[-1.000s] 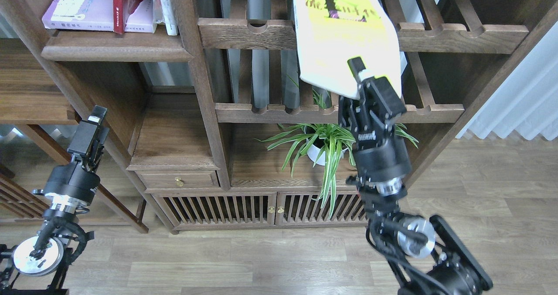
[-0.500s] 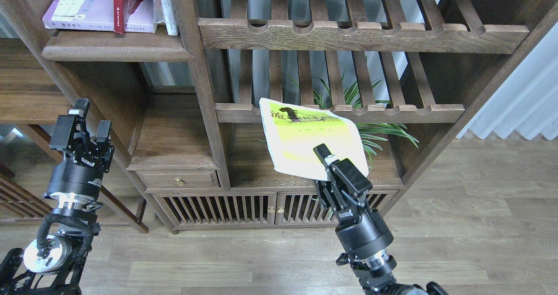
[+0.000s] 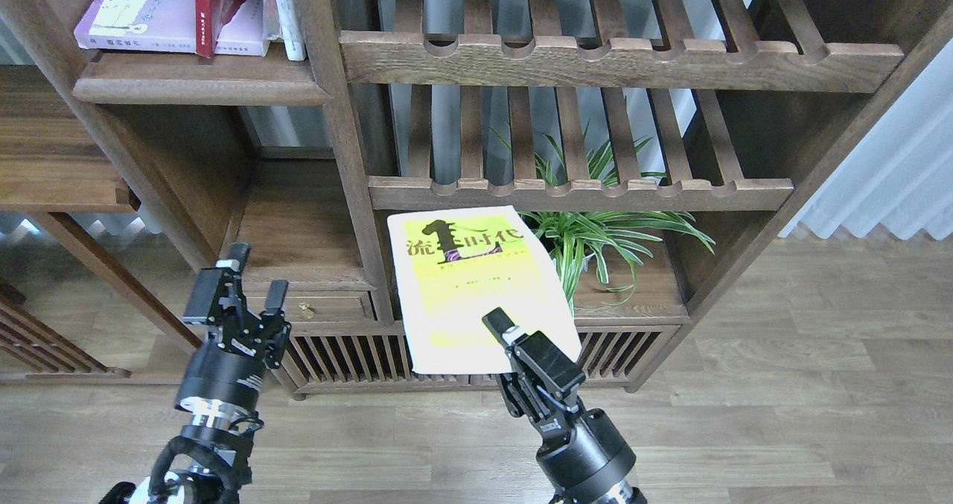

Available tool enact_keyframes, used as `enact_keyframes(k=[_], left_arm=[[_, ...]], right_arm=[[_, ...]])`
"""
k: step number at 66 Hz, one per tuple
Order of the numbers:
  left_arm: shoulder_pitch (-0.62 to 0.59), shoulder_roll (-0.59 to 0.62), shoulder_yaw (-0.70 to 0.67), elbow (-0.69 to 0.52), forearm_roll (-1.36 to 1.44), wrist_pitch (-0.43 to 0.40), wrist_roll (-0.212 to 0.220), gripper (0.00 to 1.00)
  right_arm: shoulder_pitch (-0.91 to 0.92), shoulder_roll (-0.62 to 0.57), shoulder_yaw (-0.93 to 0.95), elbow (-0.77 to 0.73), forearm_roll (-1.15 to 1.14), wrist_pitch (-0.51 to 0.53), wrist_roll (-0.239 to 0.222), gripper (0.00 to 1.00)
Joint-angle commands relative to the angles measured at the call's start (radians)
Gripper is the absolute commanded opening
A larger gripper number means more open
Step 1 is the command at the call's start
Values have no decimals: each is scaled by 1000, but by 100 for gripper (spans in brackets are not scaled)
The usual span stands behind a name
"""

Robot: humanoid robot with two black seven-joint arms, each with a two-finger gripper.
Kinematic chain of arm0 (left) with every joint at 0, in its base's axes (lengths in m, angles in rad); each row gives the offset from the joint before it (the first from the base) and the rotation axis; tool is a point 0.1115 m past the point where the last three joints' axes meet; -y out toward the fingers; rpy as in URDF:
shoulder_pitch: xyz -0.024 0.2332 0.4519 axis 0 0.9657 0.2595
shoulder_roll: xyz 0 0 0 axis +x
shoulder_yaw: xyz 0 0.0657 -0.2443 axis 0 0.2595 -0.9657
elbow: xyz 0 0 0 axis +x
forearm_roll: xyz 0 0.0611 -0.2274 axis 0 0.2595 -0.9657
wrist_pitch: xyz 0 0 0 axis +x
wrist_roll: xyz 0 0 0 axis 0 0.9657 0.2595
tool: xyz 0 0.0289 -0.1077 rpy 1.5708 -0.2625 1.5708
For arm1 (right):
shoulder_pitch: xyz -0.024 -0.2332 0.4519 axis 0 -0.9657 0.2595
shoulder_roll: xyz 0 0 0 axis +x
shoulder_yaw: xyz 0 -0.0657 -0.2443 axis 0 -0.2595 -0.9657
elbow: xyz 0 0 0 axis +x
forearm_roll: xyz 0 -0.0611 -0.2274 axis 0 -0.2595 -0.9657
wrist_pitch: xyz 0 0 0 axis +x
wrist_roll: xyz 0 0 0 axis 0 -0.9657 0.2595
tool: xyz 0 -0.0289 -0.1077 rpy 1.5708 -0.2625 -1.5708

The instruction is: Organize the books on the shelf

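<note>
The yellow-green book (image 3: 476, 288), titled "流…时代", is gripped by the right claw (image 3: 514, 340); the left claw (image 3: 249, 284) is open and empty.

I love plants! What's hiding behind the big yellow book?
Behind the yellow book held by the right pincer, green leaves of the plant poke out to the right. Its pot is covered, as are part of the cabinet doors.

Yellow-green book (image 3: 476, 288) cover: big dark characters "流", "时代", with a tall dark figure between. Small print below unreadable. Shelved books' (image 3: 186, 13) spine text too small.
</note>
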Motion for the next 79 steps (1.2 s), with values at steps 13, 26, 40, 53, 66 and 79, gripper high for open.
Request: enact_keyframes(k=[13, 26, 40, 53, 66, 79], left_arm=[[-41, 36, 22, 1, 1, 0, -9, 82], [-78, 253, 137, -10, 1, 0, 2, 82], [-224, 398, 176, -9, 8, 0, 23, 75], [-365, 574, 211, 4, 131, 0, 91, 79], [-362, 573, 200, 14, 165, 0, 98, 90], [-340, 560, 167, 17, 152, 0, 97, 99]], right_arm=[[-3, 8, -20, -9, -3, 0, -13, 5], [-4, 6, -22, -11, -3, 0, -17, 5], [-1, 8, -25, -12, -8, 0, -25, 6], [0, 9, -31, -17, -12, 0, -27, 6], [2, 24, -33, -22, -17, 0, -27, 6], [5, 24, -30, -26, -17, 0, -27, 7]])
